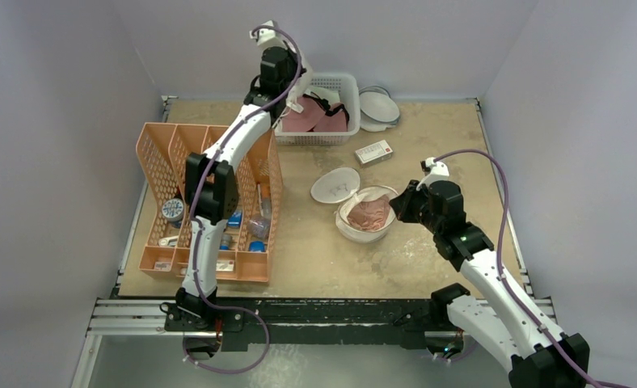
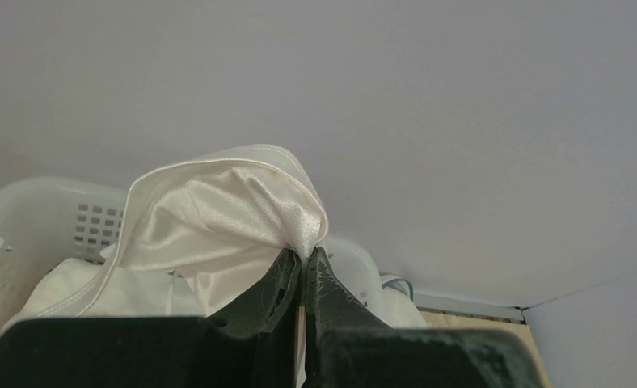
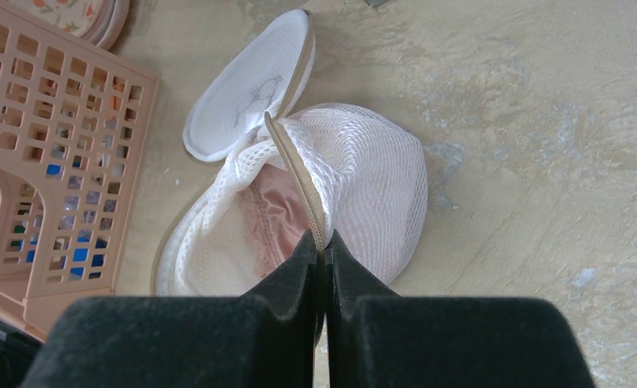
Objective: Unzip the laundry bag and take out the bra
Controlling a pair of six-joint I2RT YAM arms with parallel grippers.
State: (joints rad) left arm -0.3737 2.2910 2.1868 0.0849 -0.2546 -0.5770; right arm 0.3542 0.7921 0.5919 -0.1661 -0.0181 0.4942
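Observation:
The laundry bag (image 1: 365,217) lies unzipped at the table's middle, with its round lid (image 1: 335,186) flipped back to the left. The pale pink bra (image 1: 369,213) lies inside the open bag. My right gripper (image 1: 398,206) is shut on the bag's zip rim at its right side. In the right wrist view the gripper (image 3: 322,238) pinches the tan zip edge, with the mesh bag (image 3: 372,178) and the bra (image 3: 279,214) just beyond. My left gripper (image 1: 293,103) is far back over the white basket. In the left wrist view it (image 2: 305,255) is shut on a white satin cloth (image 2: 226,218).
A white basket (image 1: 343,85) at the back holds rose-mauve cups (image 1: 315,120). White blue-rimmed laundry bags lie to its right. A small box (image 1: 373,152) lies behind the bag. An orange slotted rack (image 1: 166,153) with small items fills the left side.

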